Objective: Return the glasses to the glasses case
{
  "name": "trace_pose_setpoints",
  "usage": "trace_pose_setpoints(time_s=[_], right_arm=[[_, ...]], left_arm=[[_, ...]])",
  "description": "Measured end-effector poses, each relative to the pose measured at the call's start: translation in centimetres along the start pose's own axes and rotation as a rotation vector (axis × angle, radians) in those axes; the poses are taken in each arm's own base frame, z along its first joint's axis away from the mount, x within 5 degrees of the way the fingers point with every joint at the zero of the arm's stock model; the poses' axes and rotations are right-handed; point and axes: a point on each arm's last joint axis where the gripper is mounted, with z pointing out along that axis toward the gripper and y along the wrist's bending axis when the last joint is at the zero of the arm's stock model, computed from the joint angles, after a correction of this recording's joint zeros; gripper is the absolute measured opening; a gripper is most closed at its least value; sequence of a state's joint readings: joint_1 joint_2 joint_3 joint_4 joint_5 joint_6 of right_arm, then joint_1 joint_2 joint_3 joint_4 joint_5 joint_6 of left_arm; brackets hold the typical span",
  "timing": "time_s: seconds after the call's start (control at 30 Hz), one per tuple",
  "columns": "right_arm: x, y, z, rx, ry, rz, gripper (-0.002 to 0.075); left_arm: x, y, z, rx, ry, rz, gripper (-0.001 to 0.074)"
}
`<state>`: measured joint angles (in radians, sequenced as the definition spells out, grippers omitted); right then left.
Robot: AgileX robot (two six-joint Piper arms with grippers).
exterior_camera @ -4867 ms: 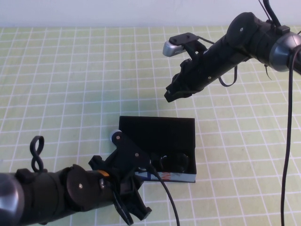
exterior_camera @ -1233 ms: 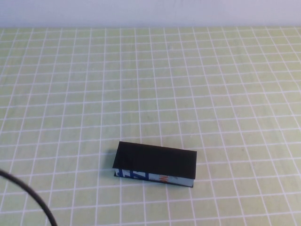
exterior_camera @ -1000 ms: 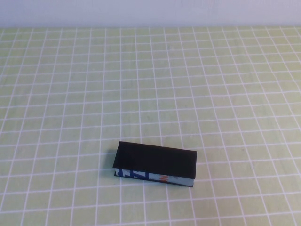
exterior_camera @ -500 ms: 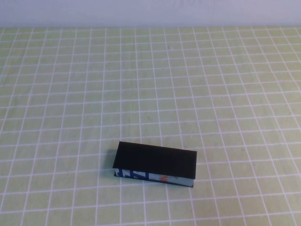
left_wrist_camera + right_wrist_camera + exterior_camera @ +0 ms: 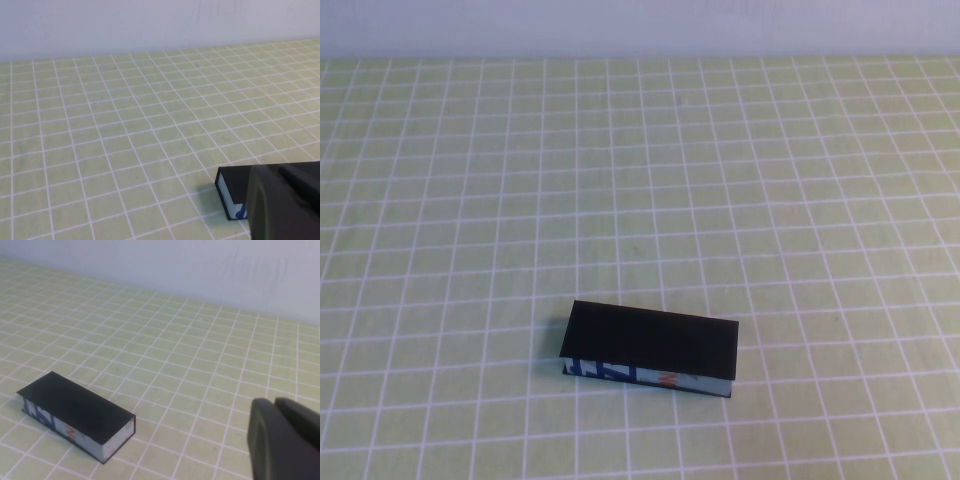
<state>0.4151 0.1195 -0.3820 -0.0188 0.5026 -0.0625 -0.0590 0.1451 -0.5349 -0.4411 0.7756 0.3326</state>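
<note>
The glasses case (image 5: 650, 349) lies shut on the green checked cloth, black lid on top, its blue, white and orange front side facing me. It also shows in the left wrist view (image 5: 235, 192) and the right wrist view (image 5: 75, 415). The glasses are hidden. Neither arm shows in the high view. My left gripper (image 5: 285, 200) is shut, drawn back well away from the case, high above the table. My right gripper (image 5: 285, 440) is shut, well back to the right of the case.
The green cloth with a white grid (image 5: 640, 180) covers the table up to a pale wall (image 5: 640, 25) at the back.
Since 4.9 s ago the case lid has closed over the glasses and both arms have left the high view. The left arm's cable left the view about a second ago. Nothing moves since.
</note>
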Motion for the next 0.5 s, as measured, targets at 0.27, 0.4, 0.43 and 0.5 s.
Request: trace_pose_setpoints(time_s=[0.27,0.4,0.43,0.5], right_arm=[[0.0,0.0,0.0,0.000,-0.002,0.000,-0.0018],[0.0,0.0,0.0,0.000,-0.002,0.000,-0.0018],[0.0,0.0,0.0,0.000,-0.002,0.000,-0.0018],[0.0,0.0,0.0,0.000,-0.002,0.000,-0.0018]], left_arm=[[0.4,0.1,0.2,-0.002,0.013,-0.001,-0.0004],[1.4,0.6,0.9,-0.033,0.047,0.017,-0.0004],[1.9,0.9,1.2,-0.058,0.057,0.031,-0.0004],[2.8,1.7,1.7,-0.125,0.044,0.048,-0.0004]])
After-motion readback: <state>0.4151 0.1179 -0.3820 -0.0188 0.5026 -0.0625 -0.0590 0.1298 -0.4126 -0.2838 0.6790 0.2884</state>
